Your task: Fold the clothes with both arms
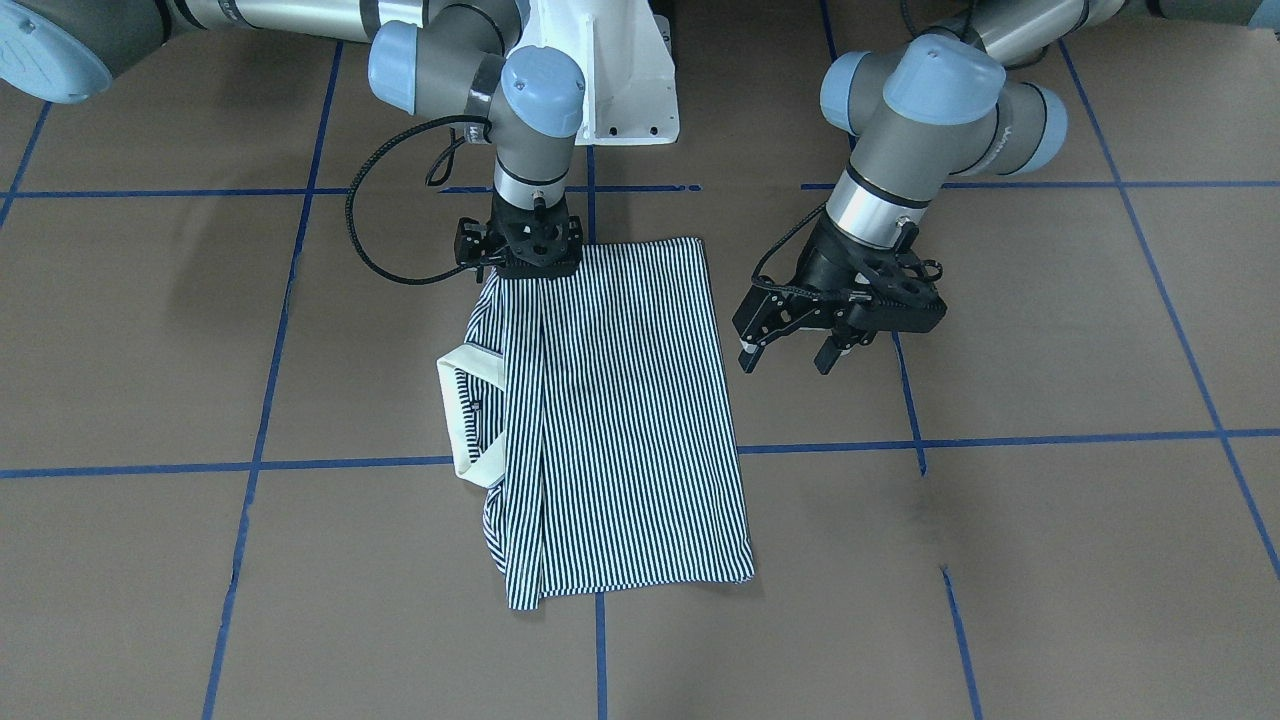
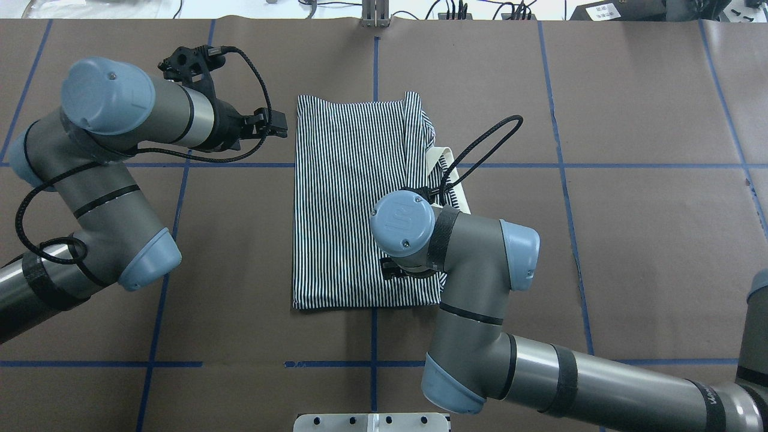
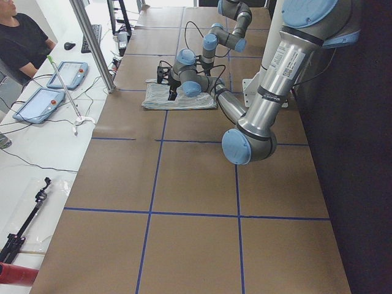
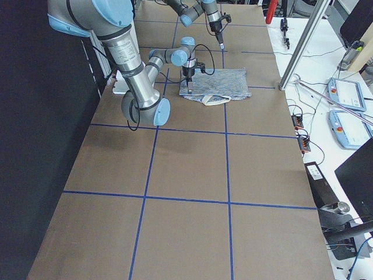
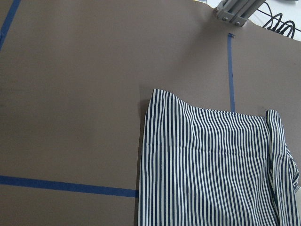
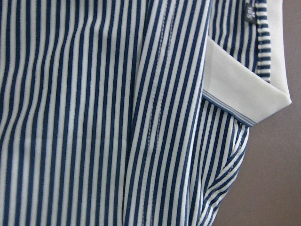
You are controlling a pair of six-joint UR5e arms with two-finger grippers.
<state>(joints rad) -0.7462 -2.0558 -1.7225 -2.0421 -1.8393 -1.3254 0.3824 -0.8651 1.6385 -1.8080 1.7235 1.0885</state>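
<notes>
right gripper down on the striped polo shirt edge nearest the base; fingers hidden, grip unreadable | left gripper spread apart, empty, beside shirt | shirt folded flat mid-table; cream collar poking out

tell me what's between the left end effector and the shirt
Only a strip of bare table separates the left end effector from the shirt, clearest in the front-facing view.
</notes>
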